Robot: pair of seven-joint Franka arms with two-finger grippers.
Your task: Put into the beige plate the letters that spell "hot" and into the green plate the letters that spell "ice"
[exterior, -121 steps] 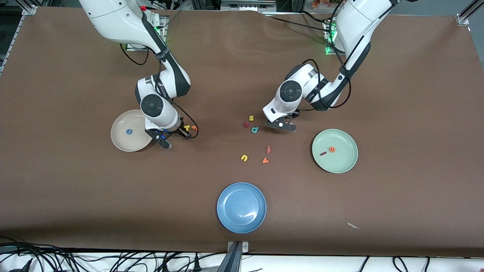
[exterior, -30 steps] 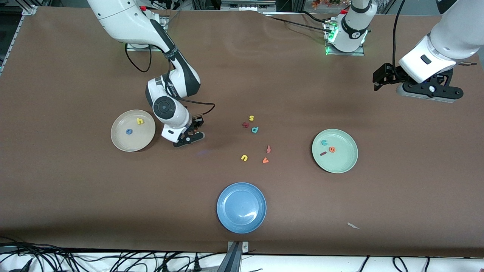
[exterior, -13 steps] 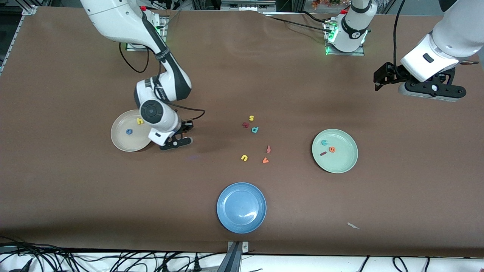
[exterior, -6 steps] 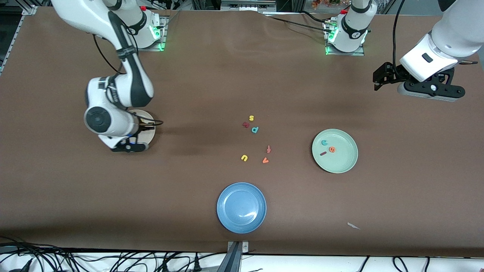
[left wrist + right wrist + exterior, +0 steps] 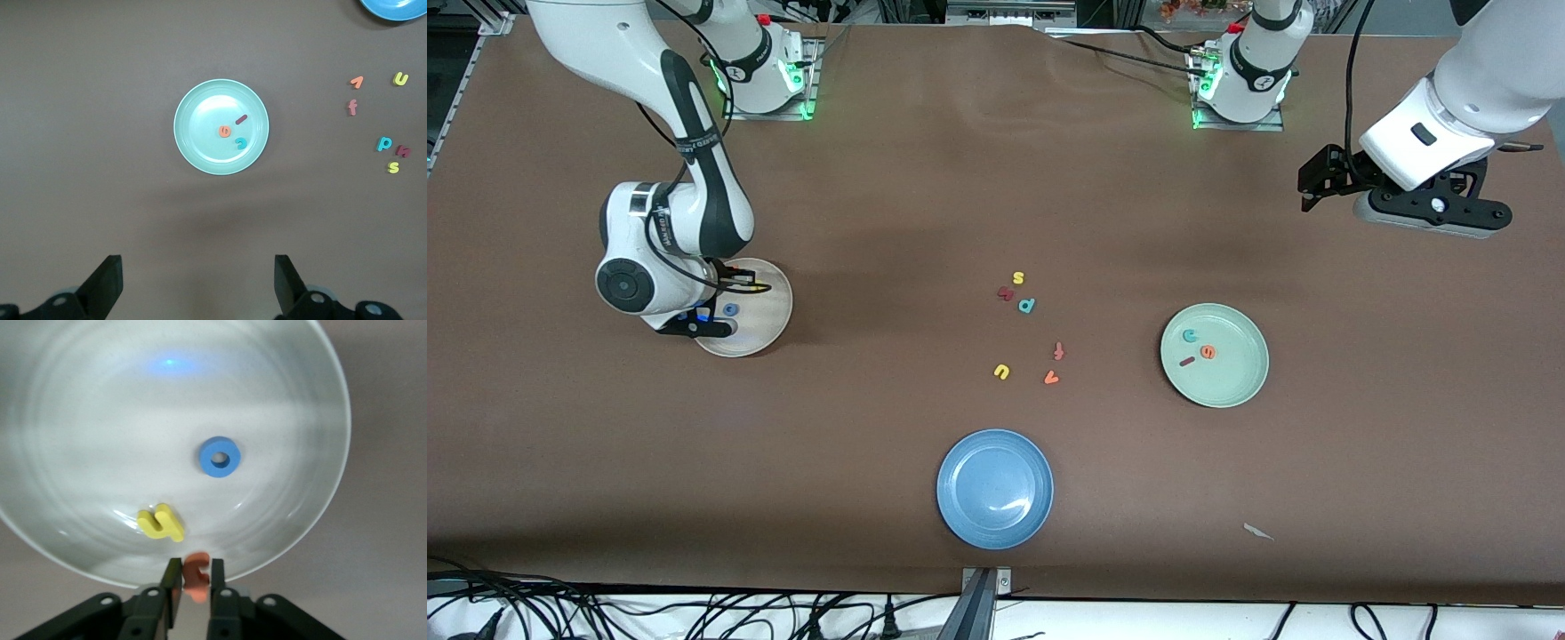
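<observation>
My right gripper (image 5: 698, 324) hangs low over the beige plate (image 5: 772, 313) at its rim. In the right wrist view its fingers (image 5: 193, 568) are shut on the orange t (image 5: 196, 577). The blue o (image 5: 219, 457) and the yellow h (image 5: 161, 523) lie in that plate (image 5: 100, 420). The o (image 5: 731, 309) also shows from the front. The green plate (image 5: 1238, 378) holds the teal c (image 5: 1190, 335), the orange e (image 5: 1208, 352) and the dark red i (image 5: 1187, 361). My left gripper (image 5: 1432, 213) waits high over the left arm's end of the table, open (image 5: 198, 280) and empty.
A blue plate (image 5: 994, 489) sits near the front edge. Loose letters lie mid-table: yellow s (image 5: 1018, 278), a dark red letter (image 5: 1005, 292), teal d (image 5: 1026, 306), red-orange f (image 5: 1058, 351), yellow u (image 5: 1001, 372), orange v (image 5: 1051, 378). A paper scrap (image 5: 1258, 532) lies near the front edge.
My right gripper has swung from the table beside the beige plate to over the plate, carrying the orange t. The left arm has risen high and moved back.
</observation>
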